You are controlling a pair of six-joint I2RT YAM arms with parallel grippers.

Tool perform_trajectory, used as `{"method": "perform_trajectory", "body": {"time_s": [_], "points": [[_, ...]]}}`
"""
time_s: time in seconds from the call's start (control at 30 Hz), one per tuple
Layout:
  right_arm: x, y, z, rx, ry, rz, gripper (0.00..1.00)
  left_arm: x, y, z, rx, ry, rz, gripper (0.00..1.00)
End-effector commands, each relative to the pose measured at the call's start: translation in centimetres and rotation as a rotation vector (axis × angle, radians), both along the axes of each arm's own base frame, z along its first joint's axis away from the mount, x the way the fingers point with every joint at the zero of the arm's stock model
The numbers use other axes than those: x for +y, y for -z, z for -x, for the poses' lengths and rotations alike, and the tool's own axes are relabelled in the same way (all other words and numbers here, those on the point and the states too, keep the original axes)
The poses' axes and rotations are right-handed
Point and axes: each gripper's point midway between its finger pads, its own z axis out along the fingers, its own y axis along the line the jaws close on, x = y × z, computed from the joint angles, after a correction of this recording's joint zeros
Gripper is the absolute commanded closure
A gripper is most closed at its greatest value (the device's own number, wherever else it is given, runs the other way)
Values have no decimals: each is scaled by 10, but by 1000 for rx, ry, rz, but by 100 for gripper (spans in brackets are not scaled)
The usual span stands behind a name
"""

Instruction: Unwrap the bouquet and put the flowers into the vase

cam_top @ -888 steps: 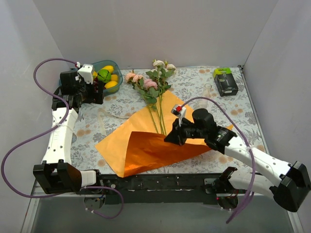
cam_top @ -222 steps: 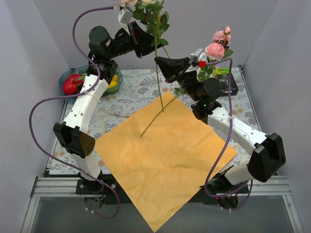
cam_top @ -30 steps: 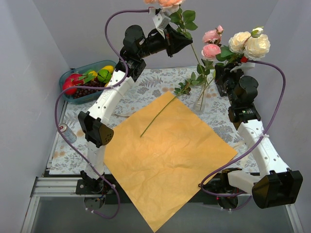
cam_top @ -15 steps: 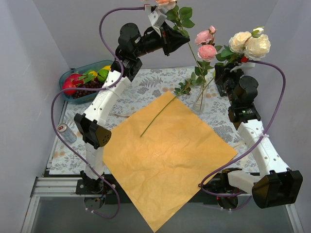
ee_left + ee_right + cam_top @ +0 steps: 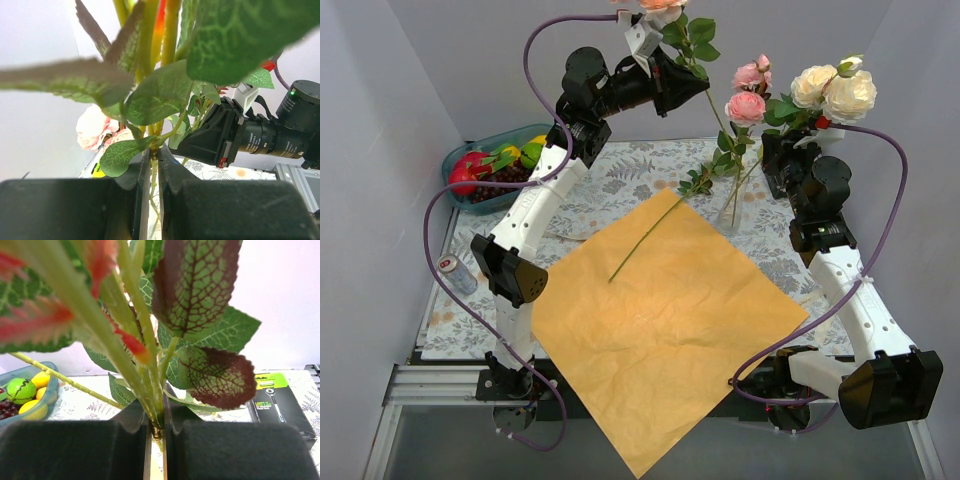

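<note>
flowers [image 5: 746, 107] near upright, blooms up, stems down

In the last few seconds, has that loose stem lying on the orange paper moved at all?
No. The loose stem lies across the far corner of the orange paper, exactly as before.

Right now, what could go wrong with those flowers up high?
The vase looks small and narrow for such long stems, so it might tip when the left gripper lets its flower go. The right gripper holds the cream roses close by, so leaves could tangle.
</note>
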Motion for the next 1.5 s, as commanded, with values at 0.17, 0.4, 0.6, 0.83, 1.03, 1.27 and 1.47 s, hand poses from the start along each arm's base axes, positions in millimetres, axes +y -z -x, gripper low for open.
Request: {"method": "perform_trajectory", "body": {"time_s": [0.17, 0.4, 0.6, 0.83, 1.03, 1.27, 1.47], "points": [[-1, -11, 2, -60, 1, -21, 99, 6, -6, 16, -25, 42, -35, 100], [0, -6, 2, -52, -1, -27, 99, 6, -8, 19, -21, 51, -30, 100], [1, -5, 1, -52, -7, -26, 99, 1, 3, 8, 0, 45, -30, 100], [2, 11, -8, -15, -6, -17, 99, -15, 21, -15, 20, 45, -17, 100], [5, 22, -17, 5, -18, -24, 85, -32, 43, -31, 19, 33, -20, 100], [11, 22, -25, 28, -45, -24, 49, -47, 68, -33, 2, 30, -61, 100], [15, 24, -28, 58, -63, -18, 35, -63, 84, -30, -16, 26, -93, 100]]}}
